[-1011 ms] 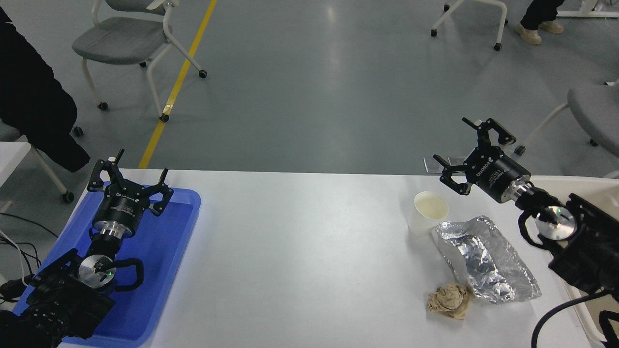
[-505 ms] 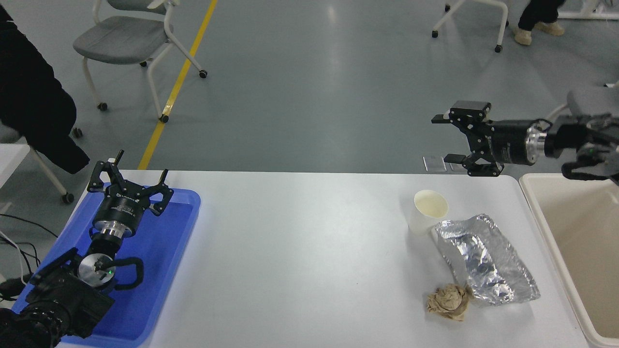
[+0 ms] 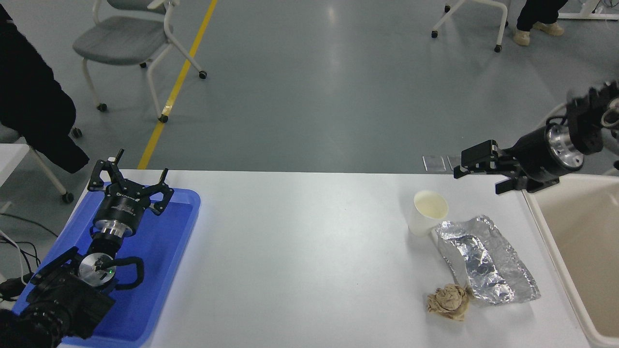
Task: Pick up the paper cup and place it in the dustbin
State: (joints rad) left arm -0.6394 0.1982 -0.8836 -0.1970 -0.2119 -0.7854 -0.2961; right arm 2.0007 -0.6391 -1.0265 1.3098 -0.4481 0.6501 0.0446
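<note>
Paper cup [image 3: 428, 211] stands upright near the counter's [image 3: 300, 251] far right, touching the crinkled foil bag [image 3: 486, 261], with a brown paper ball [image 3: 449, 301] nearer the front. Right gripper [image 3: 478, 174] hovers empty beyond the cup, jaws apart, beside the dustbin [image 3: 537, 222]. Left gripper [image 3: 129, 186] is parked over the blue tray [image 3: 179, 241], spread wide.

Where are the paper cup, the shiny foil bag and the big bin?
paper cup [image 3: 428, 212]: head view, on its cream inside.
foil bag [image 3: 486, 261]: head view, on its crinkled middle.
dustbin [image 3: 537, 220]: head view, on its near-left rim.
</note>
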